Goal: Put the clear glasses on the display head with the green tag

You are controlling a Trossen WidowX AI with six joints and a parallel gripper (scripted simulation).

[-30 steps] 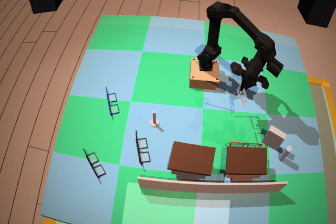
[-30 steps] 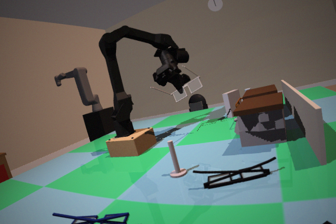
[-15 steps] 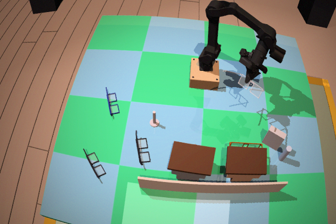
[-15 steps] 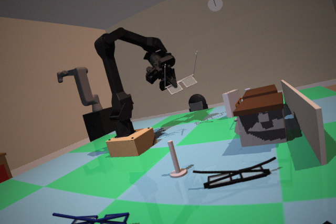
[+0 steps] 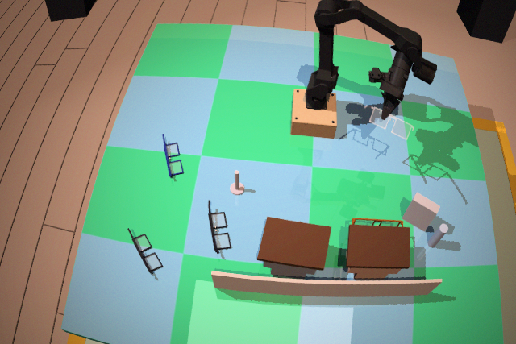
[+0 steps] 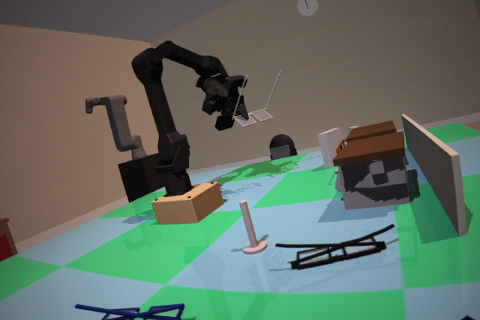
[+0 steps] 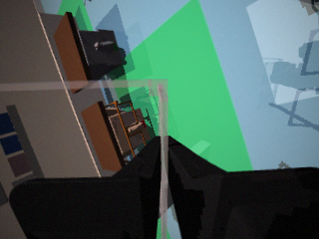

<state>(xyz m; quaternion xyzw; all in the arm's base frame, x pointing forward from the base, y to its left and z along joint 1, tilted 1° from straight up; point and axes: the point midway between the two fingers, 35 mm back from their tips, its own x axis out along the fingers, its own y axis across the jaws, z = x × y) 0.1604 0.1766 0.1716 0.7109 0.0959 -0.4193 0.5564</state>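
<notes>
The clear glasses (image 5: 408, 132) (image 6: 273, 91) (image 7: 162, 115) hang in the air, front low and temples pointing up in the exterior view. My gripper (image 5: 384, 117) (image 6: 247, 118) (image 7: 161, 141) is shut on their frame near the bridge, high above the table beside the robot base. Two display heads stand under brown tops, well away from the glasses. The grey head (image 5: 291, 270) (image 6: 352, 201) (image 7: 100, 55) wears no glasses that I can see. The beige head (image 5: 376, 272) wears orange glasses (image 5: 376, 220) (image 7: 120, 104). I cannot make out the green tag.
A long upright board (image 5: 325, 287) (image 6: 433, 169) stands behind the heads. A pink block (image 5: 422, 210) (image 6: 329, 148) and a post (image 5: 439, 235) stand right of them. A pink peg (image 5: 236, 180) (image 6: 248, 225), black glasses (image 5: 216, 230) and blue glasses (image 5: 168, 159) are to the left.
</notes>
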